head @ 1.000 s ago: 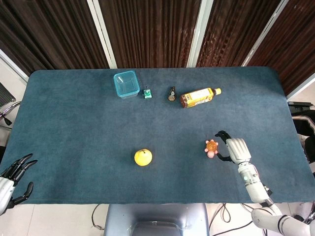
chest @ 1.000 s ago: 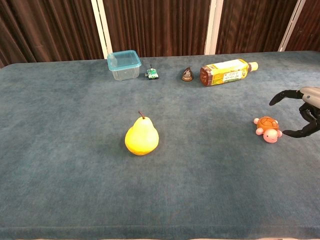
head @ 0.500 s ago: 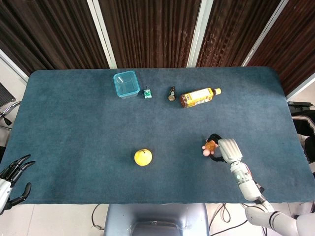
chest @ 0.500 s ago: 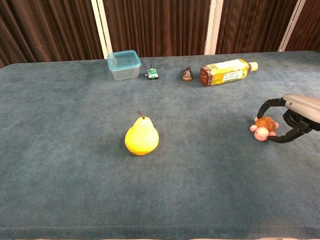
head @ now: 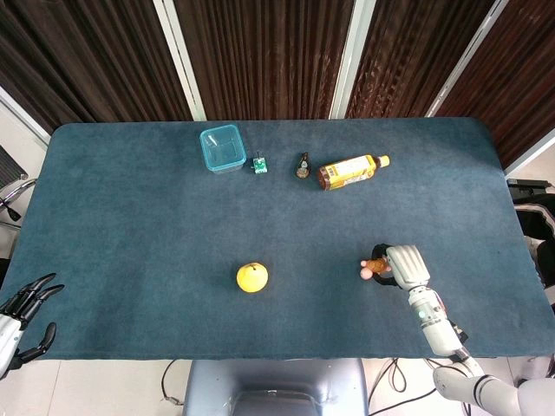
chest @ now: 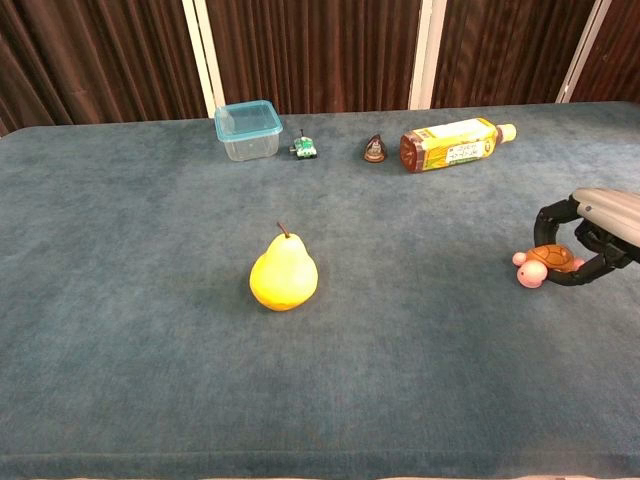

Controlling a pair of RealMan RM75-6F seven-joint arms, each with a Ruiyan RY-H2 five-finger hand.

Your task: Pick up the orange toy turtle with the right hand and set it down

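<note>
The orange toy turtle (head: 375, 266) (chest: 543, 263), with pink head and feet, sits at the right front of the blue table. My right hand (head: 404, 265) (chest: 594, 232) grips it, black fingers curled around the shell from behind and in front. Whether the turtle touches the cloth or hangs just above it, I cannot tell. My left hand (head: 24, 309) rests off the table's front left corner with fingers spread, holding nothing; the chest view does not show it.
A yellow pear (head: 251, 277) (chest: 283, 274) stands at centre front. Along the back lie a clear blue-rimmed box (head: 221, 148) (chest: 247, 129), a small green toy (head: 258, 165), a small dark cone-shaped object (head: 303, 165) and a bottle on its side (head: 350, 171) (chest: 452, 143).
My right hand moved left to the turtle and closed its fingers around it. The turtle has shifted slightly toward the front right in the grip. The left hand has barely moved.
</note>
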